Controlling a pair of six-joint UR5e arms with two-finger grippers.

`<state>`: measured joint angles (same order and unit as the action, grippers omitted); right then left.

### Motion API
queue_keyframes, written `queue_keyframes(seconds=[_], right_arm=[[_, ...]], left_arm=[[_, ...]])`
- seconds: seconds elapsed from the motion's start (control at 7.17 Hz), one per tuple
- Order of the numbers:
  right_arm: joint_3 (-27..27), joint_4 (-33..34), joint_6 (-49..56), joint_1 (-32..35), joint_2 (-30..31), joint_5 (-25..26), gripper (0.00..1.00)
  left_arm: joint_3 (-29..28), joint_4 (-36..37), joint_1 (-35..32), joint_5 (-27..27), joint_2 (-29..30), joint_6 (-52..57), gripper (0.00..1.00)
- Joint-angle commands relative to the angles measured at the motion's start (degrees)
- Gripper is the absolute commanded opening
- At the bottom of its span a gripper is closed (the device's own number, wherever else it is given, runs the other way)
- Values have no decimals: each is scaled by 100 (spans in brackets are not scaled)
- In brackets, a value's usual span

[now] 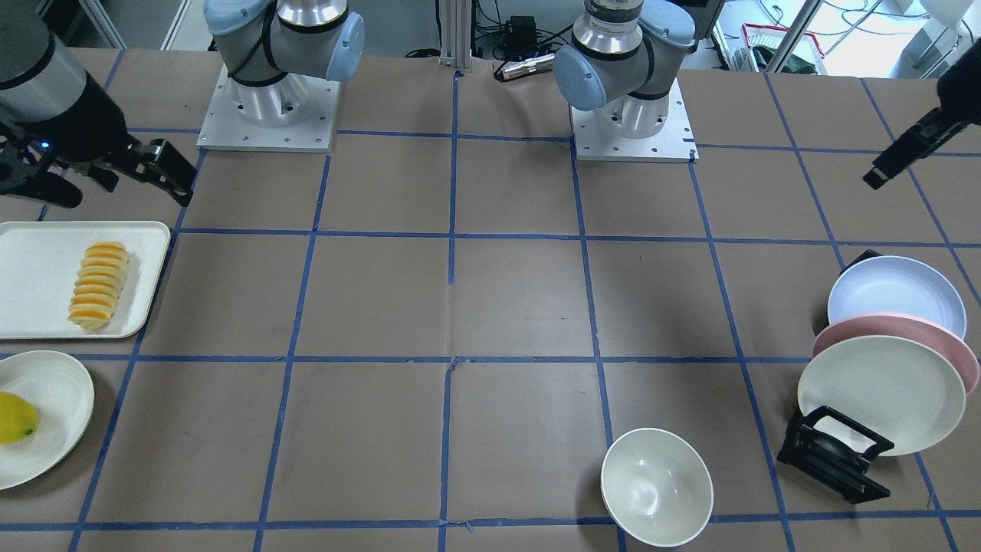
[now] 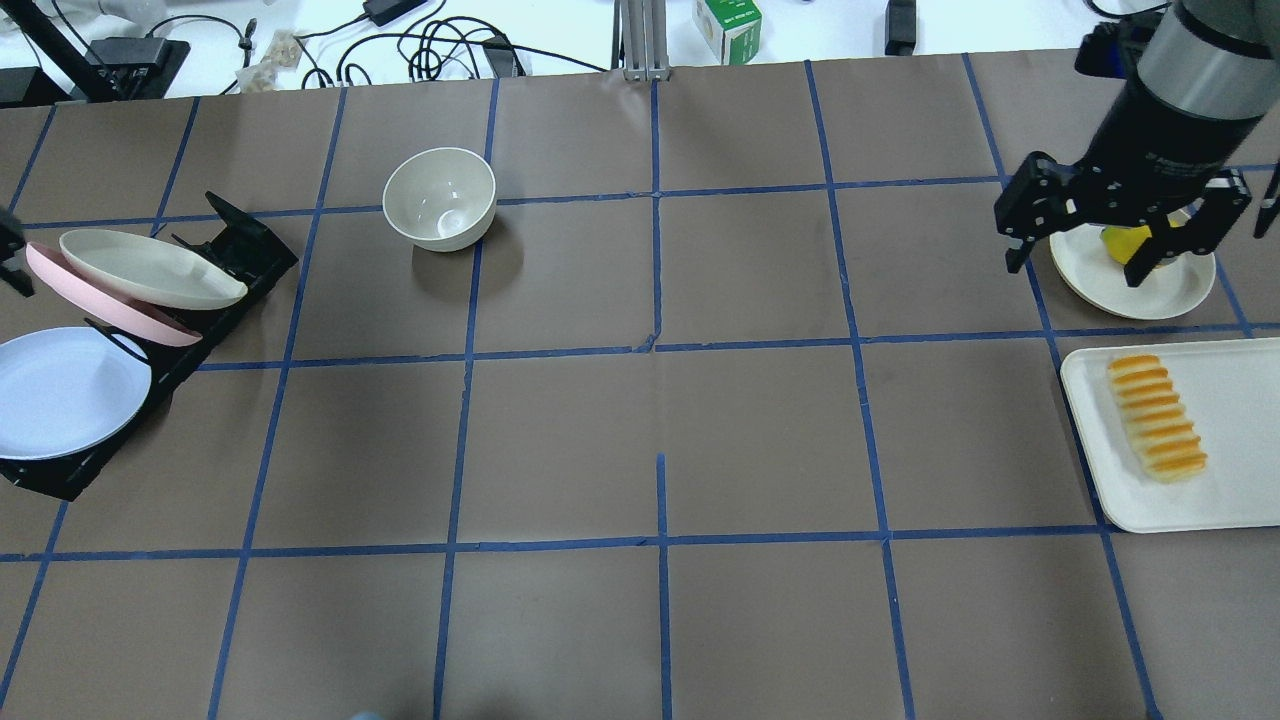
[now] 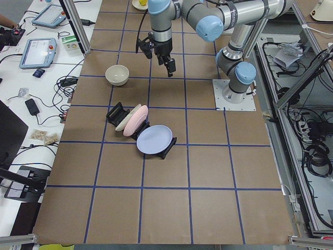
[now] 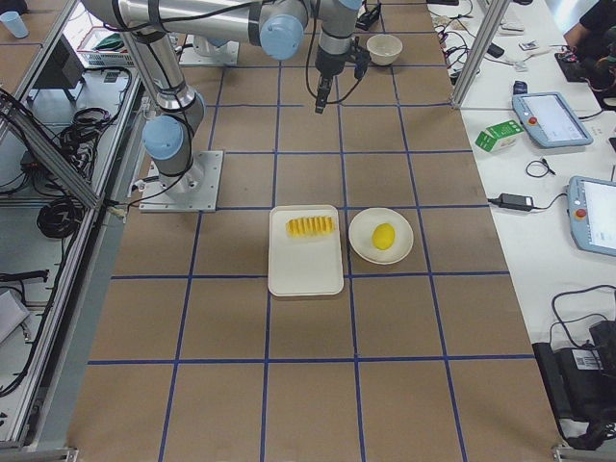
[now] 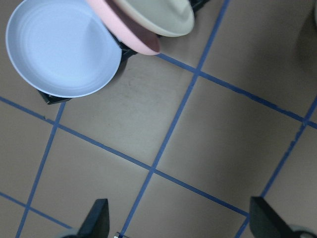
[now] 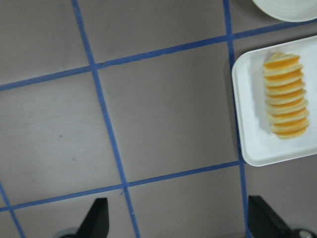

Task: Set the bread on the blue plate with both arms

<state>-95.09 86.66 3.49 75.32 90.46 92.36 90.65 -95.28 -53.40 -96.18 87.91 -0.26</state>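
Observation:
The bread (image 2: 1157,417), a ridged orange-topped loaf, lies on a white tray (image 2: 1230,480) at the table's right end; it also shows in the right wrist view (image 6: 286,95). The blue plate (image 2: 65,392) leans in a black rack at the left end, in front of a pink plate (image 2: 90,300) and a cream plate (image 2: 150,268). My right gripper (image 2: 1072,272) hangs open and empty above the table, beyond the tray. My left gripper (image 5: 182,220) is open and empty, high beside the rack, with the blue plate (image 5: 62,47) below it.
A white bowl (image 2: 440,198) stands on the far side, left of the middle. A white plate (image 2: 1170,290) with a yellow lemon-like fruit (image 2: 1125,240) sits beyond the tray, partly hidden by my right gripper. Blue tape lines grid the brown table.

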Motion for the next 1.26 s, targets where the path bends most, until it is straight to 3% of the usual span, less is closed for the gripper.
queue_keyframes(seconds=[0.0,0.28,0.56,0.7,0.84,1.12], right_arm=[[-770,1458,1079,-762,-203,579,100],[-1360,2150,2266,-1482,-283,511,100],[-1573,2827,2653,-1809,-791,537,100],[-1600,2917,2926,-1976,-967,502,100],[-1635,2918,2920,-1995,-1135,484,100],[-1696,3276,2929,-2013,-1416,484,100]], left_arm=[[564,1125,1030,2,356,0,100],[1110,2630,1287,-7,847,17,100],[1096,3057,1401,-33,1383,857,100],[1104,3477,1420,-381,1578,974,100],[1078,3786,1420,-663,1745,1062,86],[1077,3858,1411,-613,2097,975,91]])
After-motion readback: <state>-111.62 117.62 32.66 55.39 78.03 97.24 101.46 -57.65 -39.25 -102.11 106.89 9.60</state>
